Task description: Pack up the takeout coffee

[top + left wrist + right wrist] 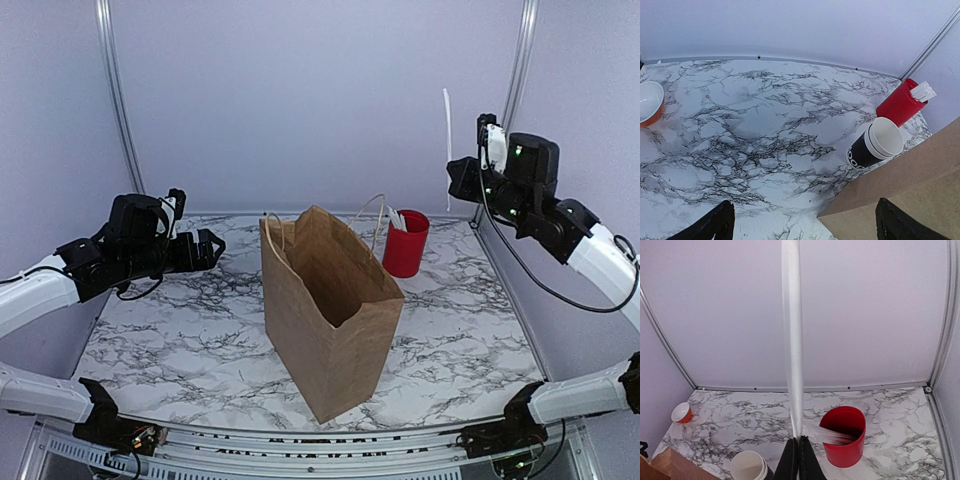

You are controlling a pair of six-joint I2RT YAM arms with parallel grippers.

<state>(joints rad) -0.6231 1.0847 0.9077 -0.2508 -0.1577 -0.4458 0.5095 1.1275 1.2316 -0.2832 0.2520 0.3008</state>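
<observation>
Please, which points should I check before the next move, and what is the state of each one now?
1. Right pincer shut firmly on the white stick: ok.
2. Left pincer open and holding nothing: ok.
3. Paper bag upright with its mouth open: ok.
4. Black cup packed in the bag: not ok, it stands on the table beside the bag.
5. Room inside the bag: cannot tell.

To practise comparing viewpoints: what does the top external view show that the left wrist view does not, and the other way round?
Only top external: the right gripper shut on a raised white stick. Only left wrist: the black cup with a cream cup nested in it, and the orange-and-white bowl. Both: brown paper bag, red cup, marble table.
</observation>
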